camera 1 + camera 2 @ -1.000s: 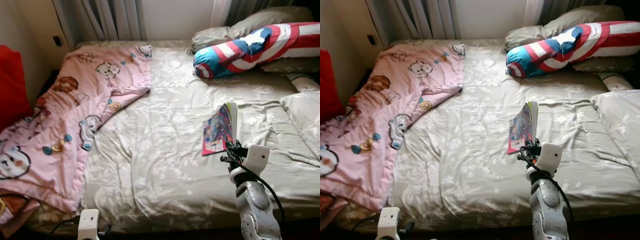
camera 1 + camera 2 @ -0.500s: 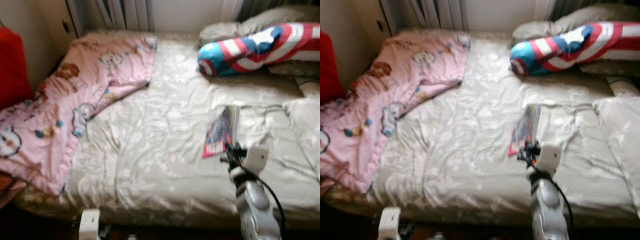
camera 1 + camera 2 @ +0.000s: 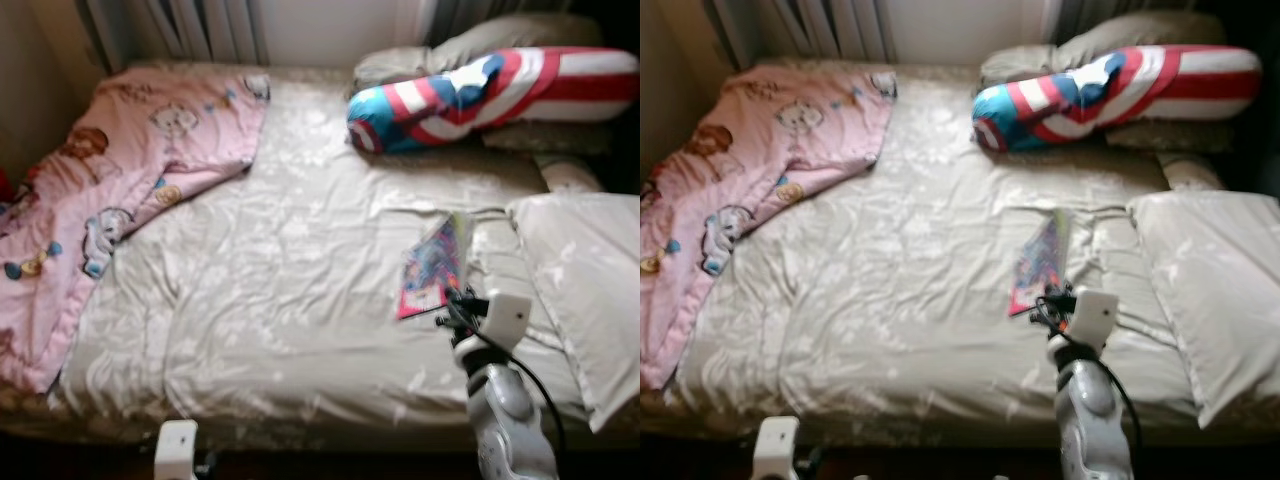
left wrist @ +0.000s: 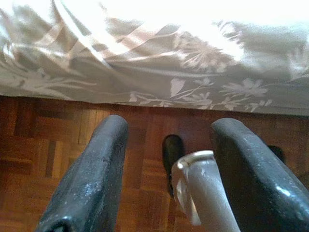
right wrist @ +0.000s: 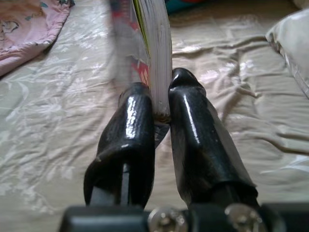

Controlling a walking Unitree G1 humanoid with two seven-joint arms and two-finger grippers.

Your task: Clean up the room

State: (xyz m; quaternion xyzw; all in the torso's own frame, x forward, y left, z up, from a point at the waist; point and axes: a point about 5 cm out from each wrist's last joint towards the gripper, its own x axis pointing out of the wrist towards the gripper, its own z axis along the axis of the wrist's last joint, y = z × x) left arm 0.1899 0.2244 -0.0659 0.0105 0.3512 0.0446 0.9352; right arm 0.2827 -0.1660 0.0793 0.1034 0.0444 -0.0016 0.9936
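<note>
Right gripper [image 5: 161,113] is closed on the lower edge of the book [image 3: 432,268], a thin colourful paperback or comic. Its two black fingers [image 5: 130,125] pinch the page block from either side, with almost no gap between them. The book stands up off the bed sheet [image 3: 280,290] on the right half of the bed, near the white pillow [image 3: 580,280].

Handling, my estimate: light, but floppy. The free end is blurred in the wrist view, so the pages probably flex and sway. The cover looks glossy and may slip. A pinch nearer the spine would hold all the pages together better than a pinch at the loose edge (I cannot tell which edge is held here).

Left gripper [image 4: 166,159] hangs low at the bed's edge over the wooden floor [image 4: 48,145], fingers well apart, holding nothing.

Count:
- book: one
- pink cartoon blanket [image 3: 110,170]: one, rumpled on the left side
- striped bolster cushion [image 3: 480,90]: one, at the head
- pillows: at least three
</note>
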